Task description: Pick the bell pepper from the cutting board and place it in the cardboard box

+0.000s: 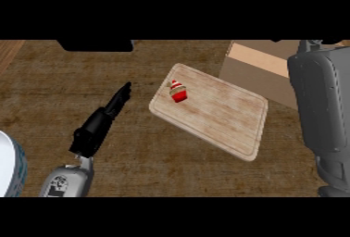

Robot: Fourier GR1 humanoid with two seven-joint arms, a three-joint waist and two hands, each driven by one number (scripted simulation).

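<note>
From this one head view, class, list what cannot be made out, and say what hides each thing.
- Right hand: hidden; only the grey right forearm shows, running to the top edge.
- Cardboard box: its inside and far side are covered by that forearm and cut off by the top edge.
- Red item on the cutting board: too small to confirm as a bell pepper.
- White object: cut off by the left edge.

Dark brown wood-grain counter (pixel 150 157), evenly lit

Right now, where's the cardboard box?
In the head view the cardboard box sits at the upper right, just behind the cutting board, partly hidden by the right forearm.
</note>
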